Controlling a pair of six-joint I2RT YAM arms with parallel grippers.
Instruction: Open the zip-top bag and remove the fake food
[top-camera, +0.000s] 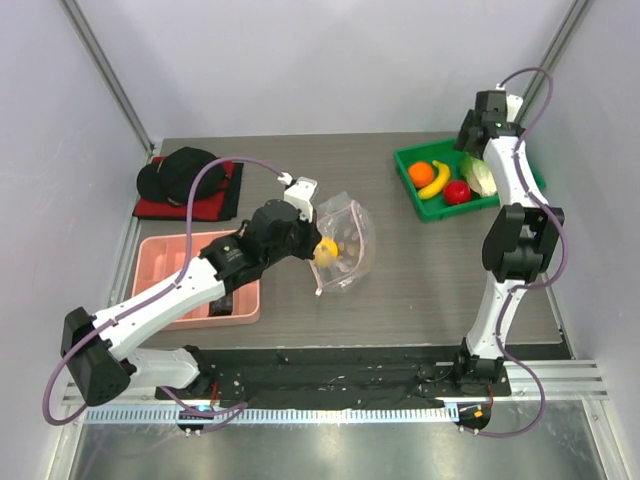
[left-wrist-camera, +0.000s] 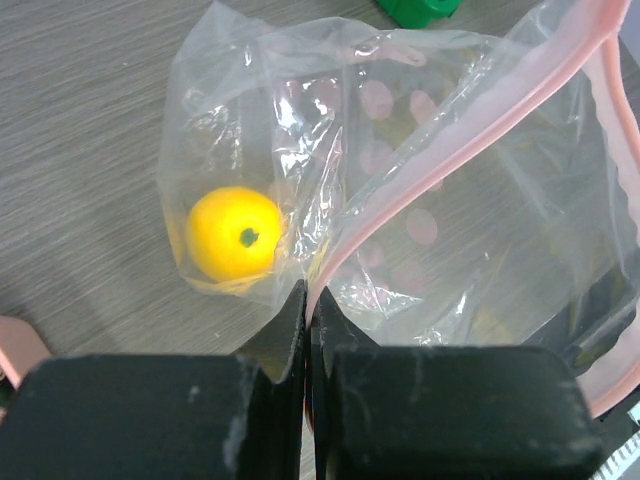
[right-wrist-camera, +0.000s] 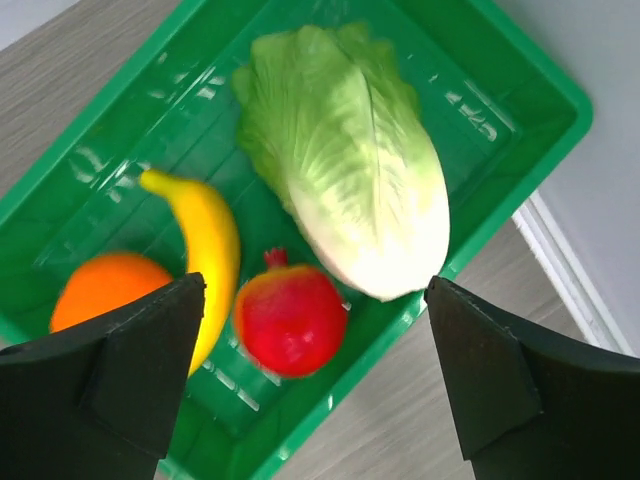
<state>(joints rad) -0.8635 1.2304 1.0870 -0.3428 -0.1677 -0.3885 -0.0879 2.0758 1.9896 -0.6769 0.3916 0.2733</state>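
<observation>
Left gripper (left-wrist-camera: 306, 312) pinching zip-top bag (left-wrist-camera: 420, 190), lemon (left-wrist-camera: 235, 233) inside; right gripper (right-wrist-camera: 312, 300) agape over green tray (right-wrist-camera: 500, 90)

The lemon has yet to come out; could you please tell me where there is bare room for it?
Bare tabletop lies between the zip-top bag and the green tray. Inside it, only the back between the banana and the cabbage, and the right end past the cabbage, are free; elsewhere it is crowded.

walls (top-camera: 300, 60) — plain pale, evenly lit | tabletop (top-camera: 420, 270) — grey wood-grain | near edge: black strip (top-camera: 330, 372), metal rail (top-camera: 330, 412)
</observation>
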